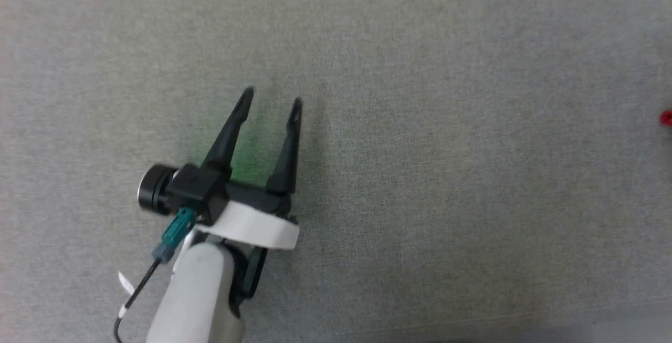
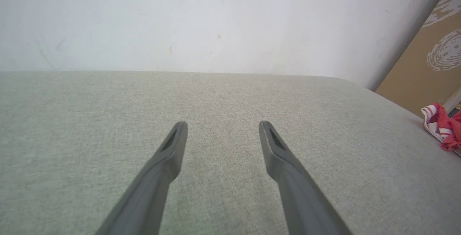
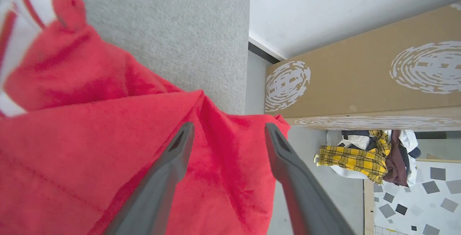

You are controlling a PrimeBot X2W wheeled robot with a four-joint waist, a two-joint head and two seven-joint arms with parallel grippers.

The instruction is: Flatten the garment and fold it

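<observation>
Hovering over the grey cushion (image 1: 420, 122), the left gripper (image 1: 272, 99) holds its fingers wide, empty. The right gripper (image 3: 229, 126), also spread wide and gripping nothing, hangs above the crumpled red garment (image 3: 90, 138) at the cushion's edge, well apart from the left gripper; beyond stands a cardboard box (image 3: 360, 84)

Well to the right of the left hand (image 1: 272, 96), we make out the garment (image 1: 667, 118) as no more than a red speck, cut by the head view's edge. Under the right hand (image 3: 229, 126) its cloth runs off the left and bottom edges; whether the fingers touch it we cannot tell. Beyond that hand, a cardboard box (image 3: 360, 80) hides part of a clothes pile (image 3: 363, 157).
</observation>
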